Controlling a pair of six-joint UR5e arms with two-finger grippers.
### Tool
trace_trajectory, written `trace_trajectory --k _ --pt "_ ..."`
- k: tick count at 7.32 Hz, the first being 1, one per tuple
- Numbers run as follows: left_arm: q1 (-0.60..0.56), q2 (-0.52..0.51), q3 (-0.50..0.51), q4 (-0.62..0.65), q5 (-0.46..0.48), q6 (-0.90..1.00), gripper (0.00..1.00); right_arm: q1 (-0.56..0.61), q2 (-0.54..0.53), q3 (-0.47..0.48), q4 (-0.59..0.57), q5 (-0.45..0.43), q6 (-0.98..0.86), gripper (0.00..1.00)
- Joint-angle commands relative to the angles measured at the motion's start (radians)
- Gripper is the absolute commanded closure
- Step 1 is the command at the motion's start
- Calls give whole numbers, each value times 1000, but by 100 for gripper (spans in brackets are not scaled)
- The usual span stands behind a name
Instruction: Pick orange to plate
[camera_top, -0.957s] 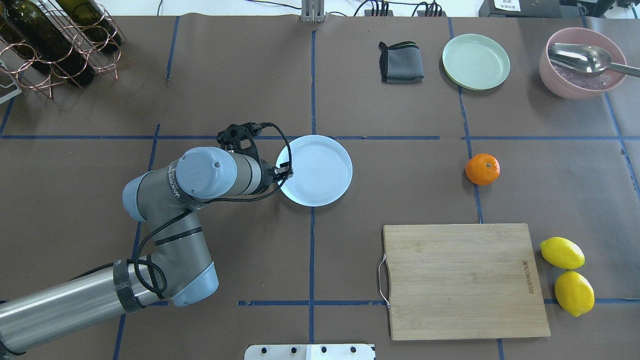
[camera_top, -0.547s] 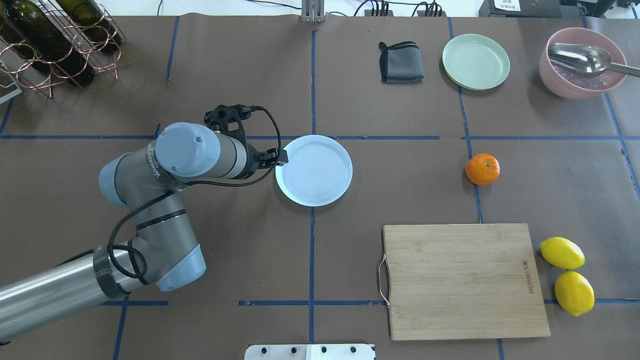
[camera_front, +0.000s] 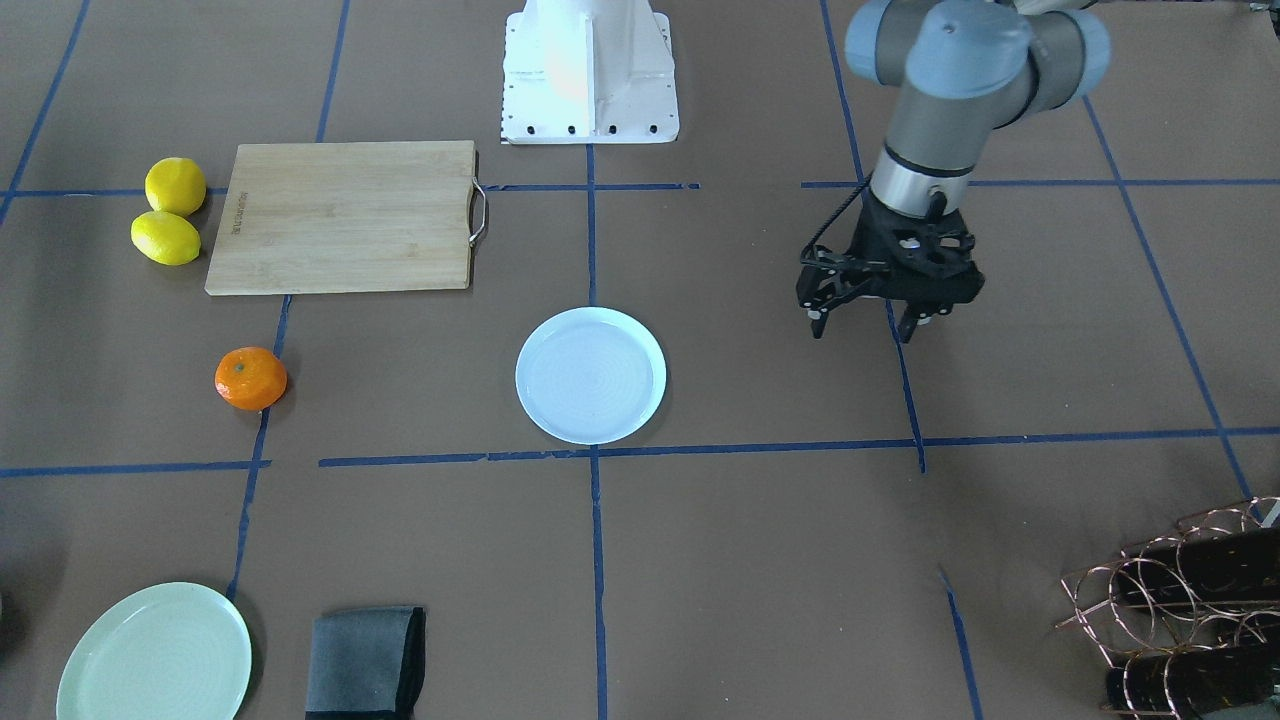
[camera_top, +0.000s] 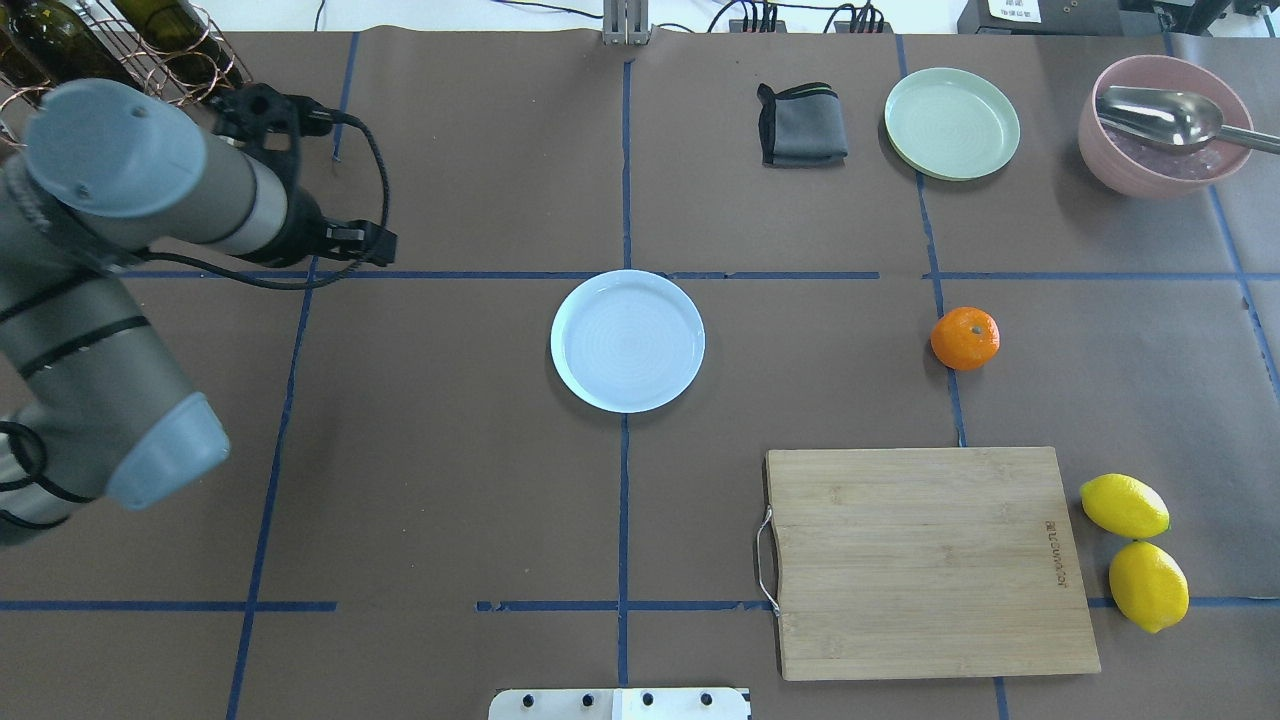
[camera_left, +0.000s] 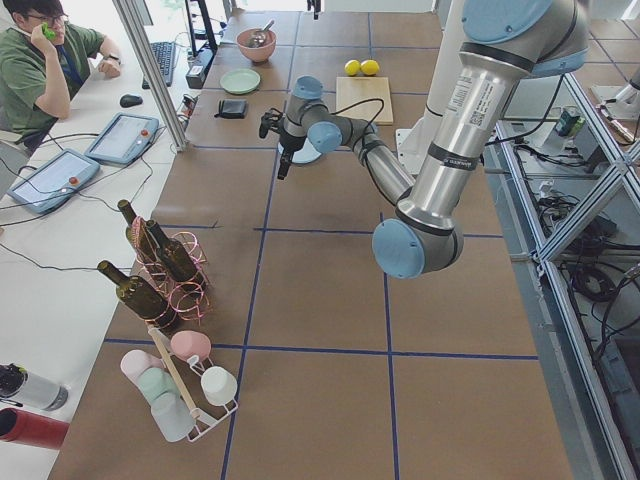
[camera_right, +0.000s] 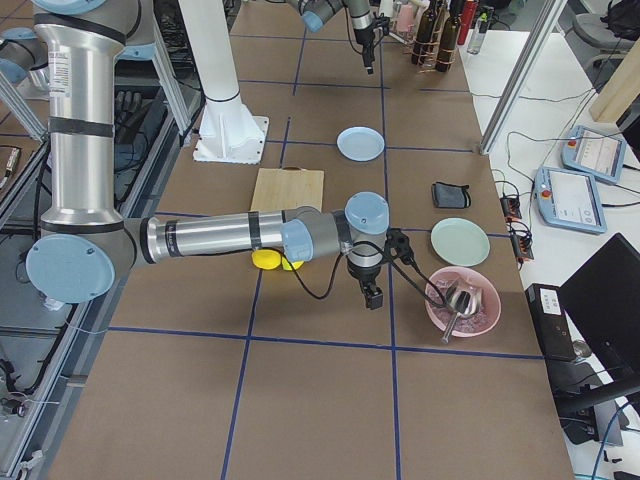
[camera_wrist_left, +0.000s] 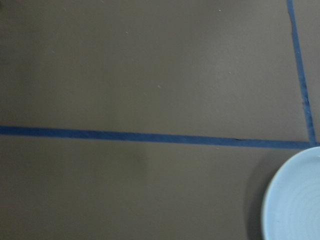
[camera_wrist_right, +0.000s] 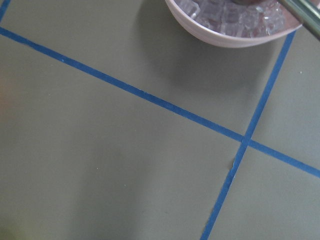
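The orange (camera_top: 965, 339) lies on the brown table at the right, on a blue tape line, also seen in the front view (camera_front: 250, 378). Nothing lies on the pale bluish-white plate (camera_top: 627, 340) at the table's middle (camera_front: 590, 375); its edge shows in the left wrist view (camera_wrist_left: 295, 202). My left gripper (camera_front: 866, 331) hangs open and holds nothing, well to the plate's left (camera_top: 365, 243). My right gripper (camera_right: 372, 295) shows in the exterior right view, beside the pink bowl; it is open.
A wooden cutting board (camera_top: 925, 560) lies at the near right with two lemons (camera_top: 1125, 505) beside it. A pale green plate (camera_top: 952, 123), a grey cloth (camera_top: 800, 125) and a pink bowl with a spoon (camera_top: 1165, 125) stand far right. A wine-bottle rack (camera_top: 150, 60) fills the far left corner.
My left arm has swung away from the plate's left rim, leftward and farther back toward the bottle rack. The plate and the orange have stayed in place.
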Motion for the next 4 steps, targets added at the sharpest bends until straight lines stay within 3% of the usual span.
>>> trace_trajectory --k 1,2,3,4 --pt "-248 95 -8 79 -338 71 0 -16 50 36 -1 3 10 0" --pt "-373 176 -11 92 -405 101 0 -36 81 37 -2 4 13 0" --pt "-427 262 -8 84 -415 341 0 -53 103 37 -2 3 55 0" --pt "-519 296 59 90 -413 590 0 -71 119 37 -2 1 70 0"
